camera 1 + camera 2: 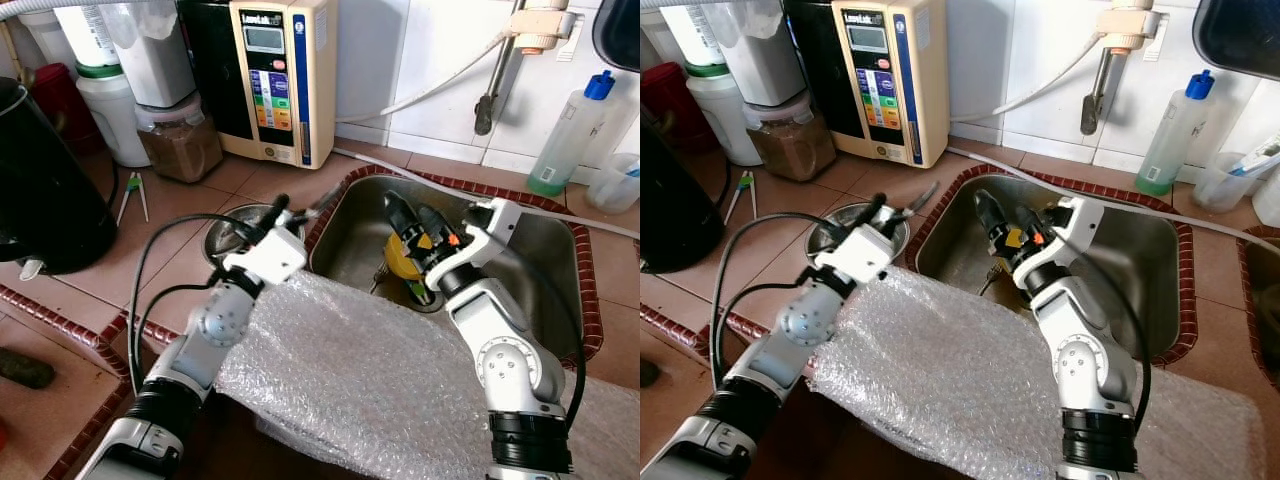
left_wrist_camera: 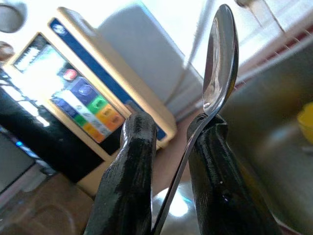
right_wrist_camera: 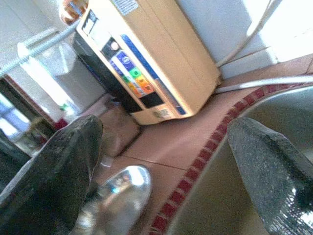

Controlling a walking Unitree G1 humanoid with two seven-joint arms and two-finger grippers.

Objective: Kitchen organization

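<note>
Left gripper [image 2: 168, 147] has a metal spoon [image 2: 220, 58] between its fingers: the handle runs down the gap, pressed against one finger [image 2: 215, 166], bowl sticking out past the tips. Grip looks marginal, the other finger sits a bit off the handle, so I'd call it clamped but loosely. From the head camera the left gripper [image 1: 280, 215] hovers over a small steel bowl [image 1: 232, 228] on the tiled desk [image 1: 200, 185], just at 9 o'clock of the sink [image 1: 560, 250]; spoon tip points toward 1 o'clock, at the sink rim. My read: spoon is being carried from sink to bowl or the reverse, can't tell which. Right gripper [image 1: 415, 225] is over the sink with fingers open and nothing between them, poised above a yellow object [image 1: 405, 262] near the drain; likely next pick, though what that object is I can't resolve. Bubble wrap [image 1: 370, 380] drapes over the front desk edge and both forearms lie across it, probably padding. Clutter at 10–12 o'clock: water purifier [image 1: 285, 75], a jar with brown contents [image 1: 180, 135], white containers [image 1: 110, 100], black kettle [image 1: 45, 190] at 9 o'clock, tweezers [image 1: 132, 192] beside it. Faucet [image 1: 495, 75] and clear bottle with blue cap [image 1: 570, 135] at 1–2 o'clock. Main obstruction risks: left arm cables looping near the bowl, and the sink wall below the right fingers.
</note>
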